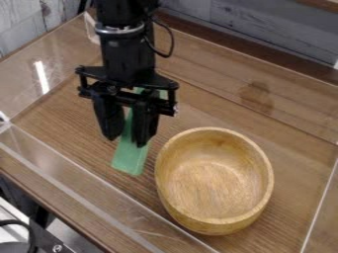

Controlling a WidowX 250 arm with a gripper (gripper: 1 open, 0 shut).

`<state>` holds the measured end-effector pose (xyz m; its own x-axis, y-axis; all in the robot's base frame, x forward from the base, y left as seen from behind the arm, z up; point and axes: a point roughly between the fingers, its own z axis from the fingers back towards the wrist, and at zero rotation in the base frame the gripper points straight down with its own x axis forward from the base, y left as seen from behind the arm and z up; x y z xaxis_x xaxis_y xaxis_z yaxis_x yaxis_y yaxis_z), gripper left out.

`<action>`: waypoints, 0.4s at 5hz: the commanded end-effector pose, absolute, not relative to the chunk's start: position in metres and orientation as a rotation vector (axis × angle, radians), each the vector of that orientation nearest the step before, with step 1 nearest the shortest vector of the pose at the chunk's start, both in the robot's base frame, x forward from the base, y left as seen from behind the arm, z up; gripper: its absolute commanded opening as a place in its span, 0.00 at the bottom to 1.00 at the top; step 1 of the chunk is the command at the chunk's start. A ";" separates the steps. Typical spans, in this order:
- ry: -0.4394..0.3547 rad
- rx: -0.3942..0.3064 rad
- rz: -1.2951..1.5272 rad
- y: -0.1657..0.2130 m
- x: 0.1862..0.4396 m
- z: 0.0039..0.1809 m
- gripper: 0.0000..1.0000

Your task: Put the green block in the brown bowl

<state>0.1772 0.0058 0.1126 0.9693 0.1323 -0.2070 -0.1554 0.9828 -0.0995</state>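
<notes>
The green block (132, 151) hangs nearly upright between the black fingers of my gripper (128, 131), which is shut on its upper part. Its lower end sits just above the wooden table, left of the brown bowl (214, 178). The bowl is round, light wood with a thick rim, empty, and stands at the lower right. The block's bottom edge is close to the bowl's left rim but apart from it.
A clear acrylic wall (79, 193) runs along the table's front and left edges. A grey wood-plank-pattern backdrop (264, 30) stands behind the wooden table (251, 99).
</notes>
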 end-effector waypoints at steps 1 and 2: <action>0.135 -0.118 0.132 0.003 0.186 0.129 0.00; 0.131 -0.123 0.129 0.001 0.185 0.132 0.00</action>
